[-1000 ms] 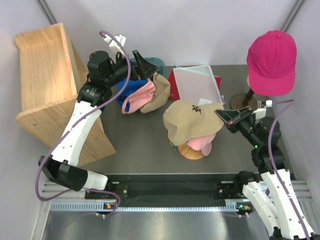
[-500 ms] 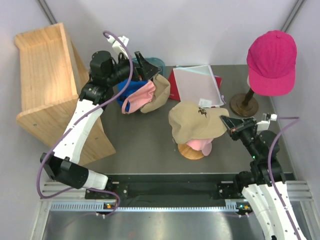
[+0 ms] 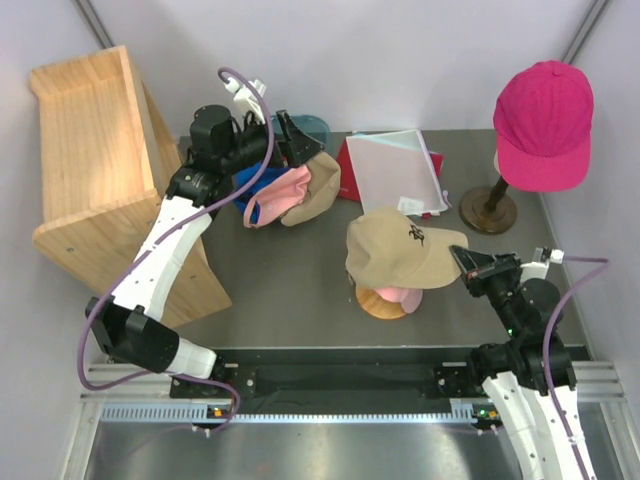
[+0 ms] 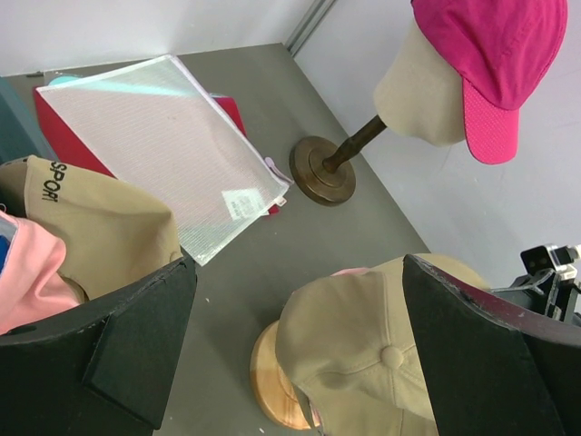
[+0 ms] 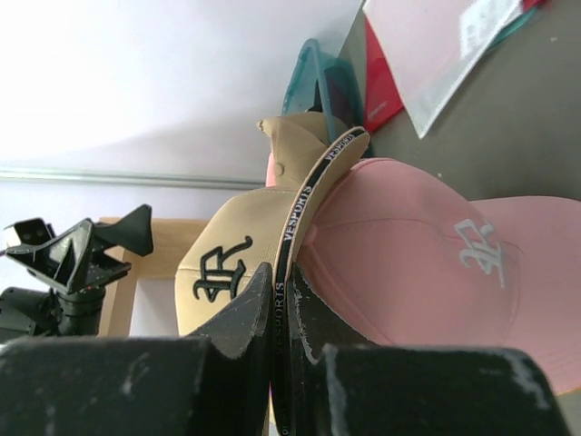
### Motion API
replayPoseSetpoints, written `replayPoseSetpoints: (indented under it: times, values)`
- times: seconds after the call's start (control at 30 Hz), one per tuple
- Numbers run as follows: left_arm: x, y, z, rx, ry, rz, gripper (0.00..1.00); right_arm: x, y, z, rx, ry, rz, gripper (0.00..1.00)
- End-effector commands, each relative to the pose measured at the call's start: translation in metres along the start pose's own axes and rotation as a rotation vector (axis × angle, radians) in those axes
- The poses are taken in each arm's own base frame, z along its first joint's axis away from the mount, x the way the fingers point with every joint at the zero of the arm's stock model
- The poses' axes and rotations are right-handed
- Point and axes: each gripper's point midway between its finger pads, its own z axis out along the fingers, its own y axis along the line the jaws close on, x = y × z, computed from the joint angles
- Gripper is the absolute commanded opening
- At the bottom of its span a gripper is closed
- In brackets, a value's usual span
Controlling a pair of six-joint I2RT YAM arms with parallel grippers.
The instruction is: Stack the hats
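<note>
**A:** Where's your right gripper?

**B:** Near right. Its jaws are pinched tight on the brim of the tan cap (your wrist view shows the brim edge in the slot between the fingers).

**A:** And the cap itself?

**B:** Its crown sits over the light pink cap. Both are on the round wooden stand, mid-table.

**A:** Left side?

**B:** Your left gripper hangs farther back, jaws spread wide with nothing in them. It's over the back-left pile: blue cap, second pink cap and second tan cap, all touching.

**A:** Farthest?

**B:** The magenta cap is on the mannequin head, back right, well apart from the stand. Between it and the pile, a clear pouch lies on a red folder.
</note>
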Motion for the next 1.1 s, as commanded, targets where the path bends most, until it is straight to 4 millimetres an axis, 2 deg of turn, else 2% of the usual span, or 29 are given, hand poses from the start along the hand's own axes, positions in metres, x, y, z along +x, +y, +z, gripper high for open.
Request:
replayPoseSetpoints:
  times: [0.0,0.2,0.3,0.33,0.53,0.8,1.07]
  values:
    - [0.0,-0.003,0.004,0.028,-0.011,0.023,0.99,-0.013,-0.012,-0.012,0.064,-0.079,-0.028,0.0]
    - [0.001,0.0,0.006,0.024,-0.007,0.023,0.99,-0.016,-0.03,-0.012,0.158,-0.088,-0.094,0.0]
    - [0.003,0.001,0.006,0.021,-0.004,0.021,0.99,-0.022,-0.033,-0.014,0.205,-0.1,-0.169,0.0]
    - [0.003,0.002,0.006,0.019,-0.004,0.02,0.99,-0.022,-0.041,-0.013,0.248,-0.091,-0.191,0.0]
    - [0.007,0.004,0.004,0.007,0.002,0.023,0.99,-0.022,-0.061,-0.011,0.33,-0.069,-0.269,0.0]
    - [0.014,0.013,0.006,-0.02,0.016,0.028,0.99,-0.02,-0.101,-0.028,0.495,-0.031,-0.339,0.0]
    - [0.024,0.026,0.012,-0.05,0.038,0.01,0.99,-0.023,-0.127,-0.041,0.607,-0.001,-0.444,0.0]
